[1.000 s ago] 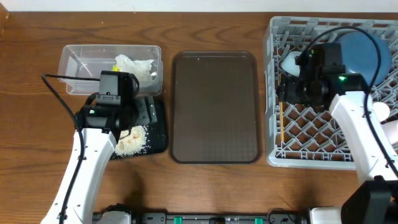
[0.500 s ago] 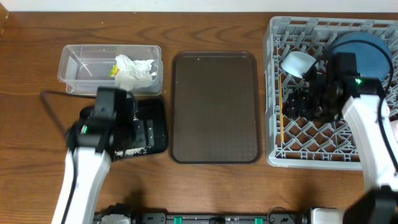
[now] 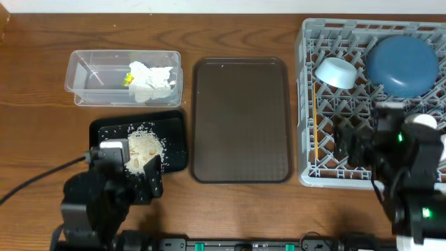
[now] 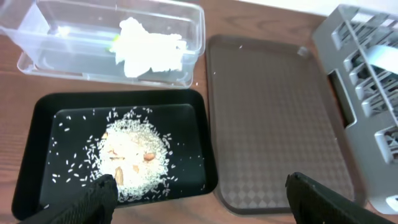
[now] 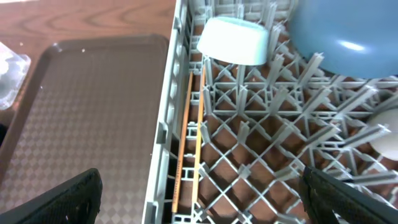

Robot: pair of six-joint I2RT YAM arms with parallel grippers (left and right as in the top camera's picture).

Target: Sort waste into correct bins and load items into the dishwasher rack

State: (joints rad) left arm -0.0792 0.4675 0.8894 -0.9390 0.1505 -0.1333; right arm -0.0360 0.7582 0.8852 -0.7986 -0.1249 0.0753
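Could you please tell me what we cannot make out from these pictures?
The snack wrapper: only a yellow-green sliver shows in the left wrist and overhead views; the tissue hides the rest.
The white cup: cut by the right wrist view's edge; overhead, the right arm overlaps it.
The brown bits in the rice: too small to identify.

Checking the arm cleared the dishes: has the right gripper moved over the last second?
Yes. Overhead, the right gripper has drawn back from beside the bowl toward the near edge of the dishwasher rack.
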